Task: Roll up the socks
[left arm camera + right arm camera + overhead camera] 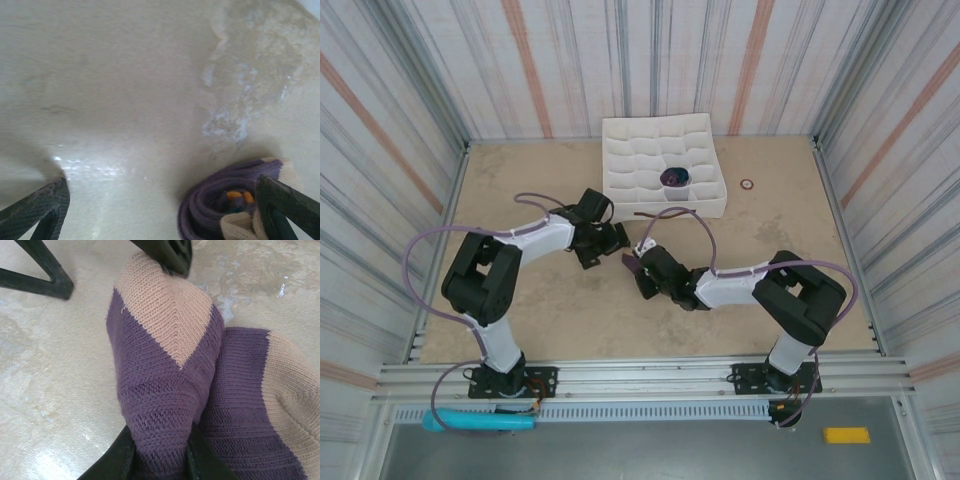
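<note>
From the overhead camera I saw both arms folded inward, so that the left gripper (612, 243) and the right gripper (639, 266) met near the middle of the table (520, 310), just in front of a white divided tray (692, 207). The socks (631, 262) lay on the tabletop between the two heads, and from up there only a dark purple scrap of them was visible. On the right wrist feed the right gripper was clamped on the socks (165, 390). Its two dark fingers (117, 460) pinched a fold of purple ribbed knit at the bottom of the picture. Above that fold sat a peach patch, and a second purple-and-peach stretch lay against it on the right. At the top of that feed the left gripper's fingers (172, 255) were spread wide. One touched the upper edge of the peach patch, and the other stood off to the left on bare table, apart from the fabric. The left wrist feed agreed: the fingers were released and far apart. The socks (210, 200) were coiled purple with cream edges and a spot of orange inside, against the finger at the right of the picture and well apart from the other. In the tray a purple bundle (675, 178) sat in one cell toward its near right side. A small ring (747, 184) lay on the table just right of the tray.
</note>
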You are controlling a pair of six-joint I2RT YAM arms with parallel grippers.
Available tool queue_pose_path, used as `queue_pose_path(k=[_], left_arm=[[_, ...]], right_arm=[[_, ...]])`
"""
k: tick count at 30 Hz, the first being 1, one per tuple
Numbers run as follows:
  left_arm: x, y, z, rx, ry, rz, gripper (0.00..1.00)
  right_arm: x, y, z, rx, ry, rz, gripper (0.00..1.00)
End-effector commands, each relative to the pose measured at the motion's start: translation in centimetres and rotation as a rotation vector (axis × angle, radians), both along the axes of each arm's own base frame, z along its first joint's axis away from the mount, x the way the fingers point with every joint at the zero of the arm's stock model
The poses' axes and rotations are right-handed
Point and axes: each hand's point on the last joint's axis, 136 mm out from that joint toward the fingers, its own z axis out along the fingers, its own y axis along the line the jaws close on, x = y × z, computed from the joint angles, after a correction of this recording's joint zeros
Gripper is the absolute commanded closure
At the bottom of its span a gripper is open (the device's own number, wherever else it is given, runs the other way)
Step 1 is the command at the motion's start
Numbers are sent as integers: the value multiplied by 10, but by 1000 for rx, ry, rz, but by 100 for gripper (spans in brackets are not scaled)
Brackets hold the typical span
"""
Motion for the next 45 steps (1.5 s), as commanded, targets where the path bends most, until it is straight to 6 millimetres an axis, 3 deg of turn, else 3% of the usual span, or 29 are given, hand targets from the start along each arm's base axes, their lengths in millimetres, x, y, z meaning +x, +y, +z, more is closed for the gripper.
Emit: queue_pose_path(k=[1,10,17,23,35,45], left_arm=[[-18,30,-15,87,95,15,2],[-26,27,9,8,31,18,3],[-36,-1,24,-199,-29,-11,5],[-42,-33,32,-264,-81,-65,7],[-32,-66,8,-312,-75,-80,23],[-26,-94,-2,-335,-46,-77,29]], right_arm=[[-45,-73,-80,-315,231,-58,100],[-55,-82,-90,-162,382,-137,100],[-63,-88,-91,49,582,-175,100],[-66,-91,-95,178,727,-212,100],[-63,-95,-93,248,943,-289,100],[-60,-100,-95,251,973,-334,100]])
